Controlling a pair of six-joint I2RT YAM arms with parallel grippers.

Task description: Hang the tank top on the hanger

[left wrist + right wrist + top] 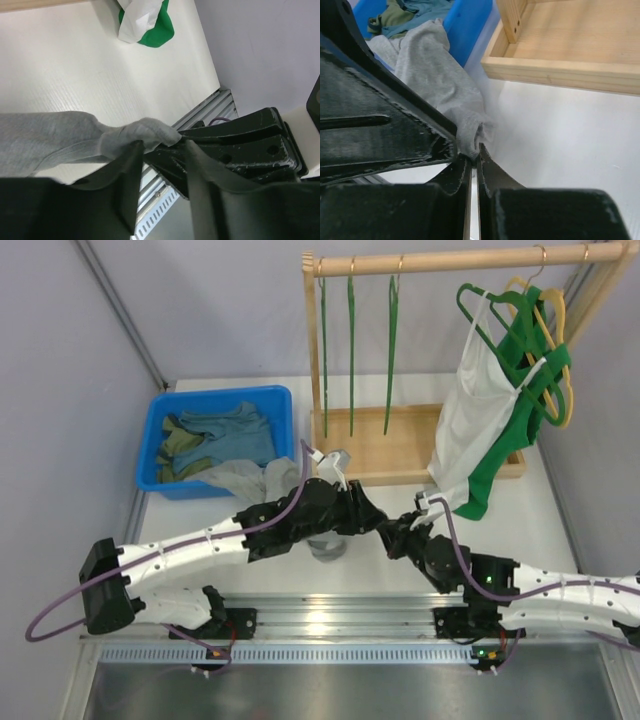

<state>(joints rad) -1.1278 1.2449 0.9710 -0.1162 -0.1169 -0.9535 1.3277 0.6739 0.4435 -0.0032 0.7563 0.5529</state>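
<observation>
Standing at the near edge, I see both arms reach over the white desk and meet nose to nose near its middle. The right claw is pinched tight on a bunched fold of the light grey, soft jersey tank top. The left claw faces it with its fingers spread apart, and the same bunch of cloth lies against one fingertip (it is not clamped there, as far as I can make out).

From that pinch the tank top runs back across the desk to the blue plastic bin and laps over its near corner. Inside the bin sit crumpled teal and olive clothes.

Beyond stands the pale wooden rack. Three slim green hangers with gold hooks hang edge-on from its rail, all of them bare. Farther right on the same rail hangs a white tank top on a thicker green hanger, with a yellow hanger behind it.
</observation>
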